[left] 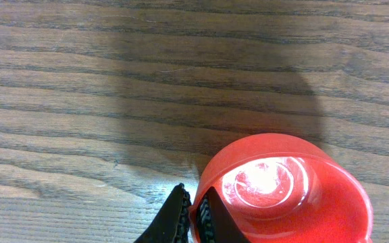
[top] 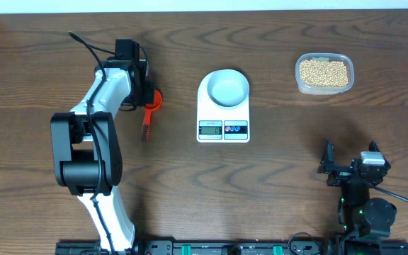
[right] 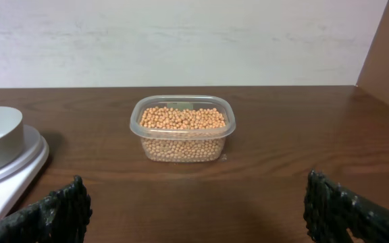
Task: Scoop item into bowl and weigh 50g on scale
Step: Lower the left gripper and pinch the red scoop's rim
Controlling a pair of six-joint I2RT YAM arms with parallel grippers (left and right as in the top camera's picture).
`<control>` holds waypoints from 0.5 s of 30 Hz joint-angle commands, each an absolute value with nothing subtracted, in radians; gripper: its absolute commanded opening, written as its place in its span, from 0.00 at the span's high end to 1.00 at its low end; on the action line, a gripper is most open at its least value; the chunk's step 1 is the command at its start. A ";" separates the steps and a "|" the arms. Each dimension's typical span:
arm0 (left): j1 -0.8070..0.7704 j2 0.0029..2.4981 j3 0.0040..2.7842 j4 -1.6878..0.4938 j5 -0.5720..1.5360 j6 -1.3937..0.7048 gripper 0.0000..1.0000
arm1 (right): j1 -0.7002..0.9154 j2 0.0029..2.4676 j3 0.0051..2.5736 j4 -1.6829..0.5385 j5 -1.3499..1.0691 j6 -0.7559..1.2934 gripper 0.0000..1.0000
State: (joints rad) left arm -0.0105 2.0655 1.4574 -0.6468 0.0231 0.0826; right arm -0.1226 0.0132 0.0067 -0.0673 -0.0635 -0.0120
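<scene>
LEFT CLAW TAKES UP THE SCOOP. A red scoop (top: pixel 152 100) lies on the wooden table (top: pixel 275 184), left of the scale (top: pixel 223 120). The robot's left claw (left: pixel 193 206) is clamped on the rim of its cup, and the wrist view shows one finger outside the wall and one inside. The handle points toward the front edge of the table. Whether the cup is lifted off the wood cannot be told.

The white bowl (top: pixel 227 88) sits on the scale's platform, and its pale inside shows no beans (top: pixel 324 71). The display is too small to read. All the beans in sight are in a clear plastic tub (top: pixel 297 74) at the far right of the table, well apart from the scoop.

The right claw (right: pixel 196 196) hangs near the front right of the table, facing the tub, with its jaws wide apart and nothing between them.

By the look of it, the job is at its opening step. The tool is gripped, but nothing is scooped, nothing is in the bowl, and the weighing is not begun. What is left is to carry the scoop across to the tub, fill it, tip it into the bowl, and add beans until the scale shows the target weight.
</scene>
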 commanded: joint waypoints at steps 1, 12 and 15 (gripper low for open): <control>-0.007 2.072 1.470 -0.648 0.018 0.085 0.93 | -0.123 0.013 0.006 -0.072 -0.059 -0.024 0.01; -0.007 2.001 1.470 -0.632 0.014 0.072 0.92 | -0.123 0.013 0.006 -0.072 -0.059 -0.024 0.01; -0.007 1.969 1.470 -0.630 0.014 0.066 0.93 | -0.123 0.013 0.006 -0.072 -0.059 -0.024 0.01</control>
State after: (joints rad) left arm -0.0105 2.0396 1.4574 -0.6331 0.0231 0.0788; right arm -0.1226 0.0132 0.0067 -0.0673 -0.0635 -0.0124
